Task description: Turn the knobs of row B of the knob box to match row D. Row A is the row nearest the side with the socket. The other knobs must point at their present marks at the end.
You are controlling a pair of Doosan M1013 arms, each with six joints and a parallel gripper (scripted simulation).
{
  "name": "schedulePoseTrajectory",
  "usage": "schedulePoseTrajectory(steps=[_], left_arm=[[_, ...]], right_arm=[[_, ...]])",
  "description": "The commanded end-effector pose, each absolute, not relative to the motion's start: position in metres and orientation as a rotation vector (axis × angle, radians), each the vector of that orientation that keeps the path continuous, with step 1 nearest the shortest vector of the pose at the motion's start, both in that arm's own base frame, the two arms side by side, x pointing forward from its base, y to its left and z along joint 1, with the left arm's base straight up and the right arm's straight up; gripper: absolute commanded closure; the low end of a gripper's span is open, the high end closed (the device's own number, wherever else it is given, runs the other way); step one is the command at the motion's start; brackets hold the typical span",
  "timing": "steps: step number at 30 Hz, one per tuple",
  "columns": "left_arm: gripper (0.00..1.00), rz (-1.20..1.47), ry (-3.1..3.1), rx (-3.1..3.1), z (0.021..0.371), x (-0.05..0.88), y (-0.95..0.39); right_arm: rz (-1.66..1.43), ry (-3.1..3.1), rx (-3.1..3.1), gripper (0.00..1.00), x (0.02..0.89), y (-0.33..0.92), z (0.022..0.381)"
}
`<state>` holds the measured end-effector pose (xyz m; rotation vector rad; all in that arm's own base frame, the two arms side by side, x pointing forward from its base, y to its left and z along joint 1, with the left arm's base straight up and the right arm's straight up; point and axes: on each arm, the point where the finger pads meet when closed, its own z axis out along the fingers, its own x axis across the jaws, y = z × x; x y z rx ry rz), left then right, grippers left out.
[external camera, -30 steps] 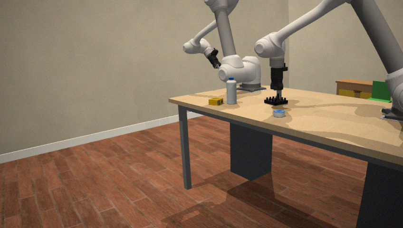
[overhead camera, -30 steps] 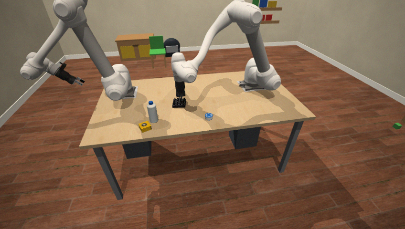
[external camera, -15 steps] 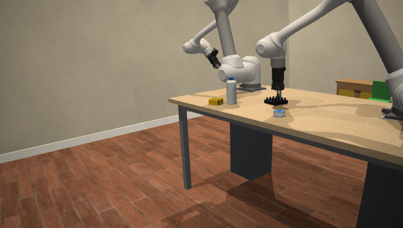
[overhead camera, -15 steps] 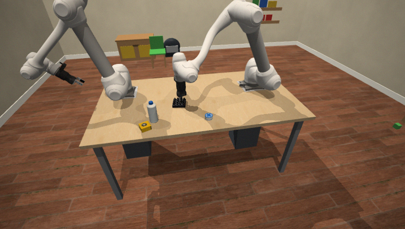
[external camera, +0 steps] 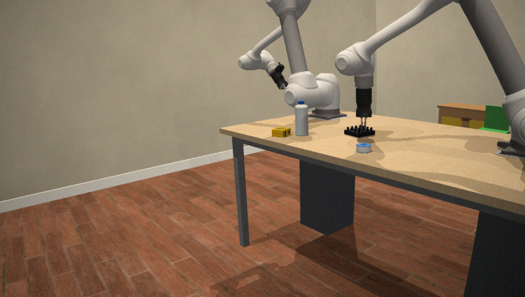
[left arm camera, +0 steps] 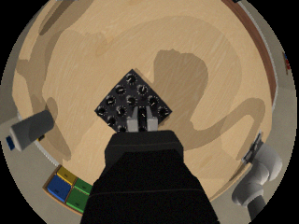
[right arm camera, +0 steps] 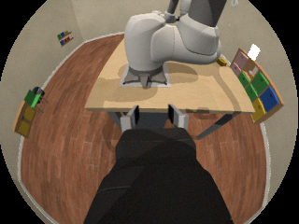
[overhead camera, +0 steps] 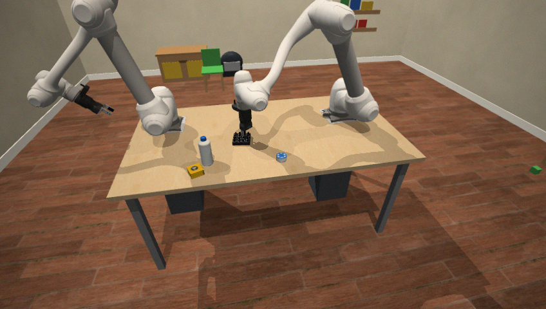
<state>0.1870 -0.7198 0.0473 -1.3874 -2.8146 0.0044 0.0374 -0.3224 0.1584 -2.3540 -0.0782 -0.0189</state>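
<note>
1. One black square knob box (overhead camera: 241,143) (external camera: 354,133) (left arm camera: 121,100), black knobs on top, sits on the pale wooden table (overhead camera: 268,168) (external camera: 423,161) (left arm camera: 112,37) (right arm camera: 107,100): landmark.
2. Left gripper (overhead camera: 243,132) (external camera: 363,123) (left arm camera: 143,122), black with grey fingers, points down over the box; jaws narrow around a small black knob (left arm camera: 143,113); can't tell if pinched.
3. Right gripper (overhead camera: 107,110) (external camera: 283,86) (right arm camera: 154,117), same type: wide, empty, well off from the box.
4. Confirm row B from the socket side; row unreadable here.
5. Centre over the knob, grip lightly, twist about its upright axis, stop at row D's matching mark.
6. Open slightly, lift straight; neighbours could get nudged.

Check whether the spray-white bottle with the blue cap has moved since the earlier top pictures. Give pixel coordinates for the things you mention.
No: the bottle (overhead camera: 205,152) (external camera: 301,120) keeps its place beside the yellow box (overhead camera: 195,170) (external camera: 280,132).
</note>
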Motion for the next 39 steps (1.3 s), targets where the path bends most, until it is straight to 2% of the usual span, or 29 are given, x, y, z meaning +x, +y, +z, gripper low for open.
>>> schedulePoseTrajectory(steps=[1, 39], left_arm=[[0.7, 0.002, -2.885, -1.246, 0.0484, 0.1871, -0.7204], [0.7, 0.002, -3.125, -0.327, 0.0484, 0.1871, -0.7204]], right_arm=[[-0.019, -0.078, -2.355, 0.0, 0.0375, -0.3227, 0.1588], [-0.019, -0.078, -2.355, 0.0, 0.0375, -0.3227, 0.1588]])
